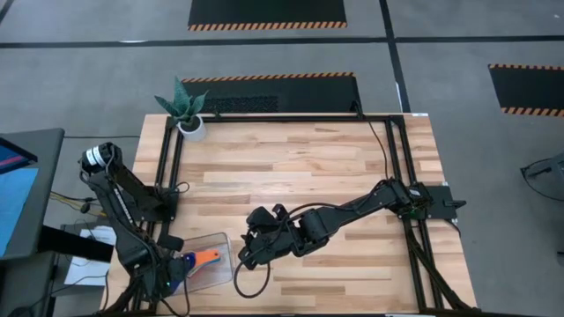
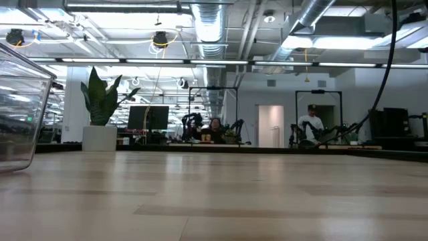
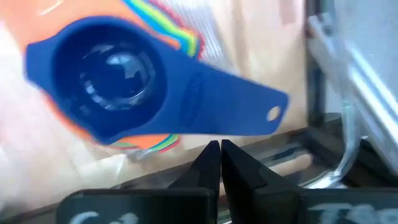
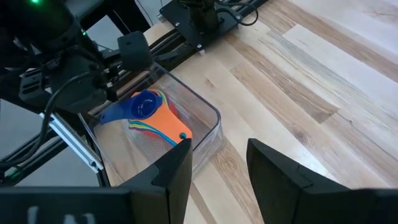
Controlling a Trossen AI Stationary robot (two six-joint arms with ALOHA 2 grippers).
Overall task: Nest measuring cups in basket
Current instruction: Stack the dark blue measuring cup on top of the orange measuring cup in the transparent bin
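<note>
On the wooden table (image 1: 308, 167), the left gripper (image 3: 220, 163) is pinched closed, empty, just beside the dark blue measuring cup (image 3: 124, 87) topping the nested stack (image 4: 163, 127) in the basket (image 4: 208, 121); the right gripper (image 4: 219, 163) is partly open, empty.

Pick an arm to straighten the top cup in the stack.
Left, probably. Its gripper, fingers shut, hangs right over the dark blue cup in the basket. The right gripper is open outside it.

We see a desk (image 4: 323, 74) of pale, matt, grained wood. The basket (image 4: 208, 118) is clear, glossy plastic. The dark blue measuring cup (image 3: 118, 87) is smooth, shiny plastic, and the orange cup (image 4: 168, 127) looks matt.
</note>
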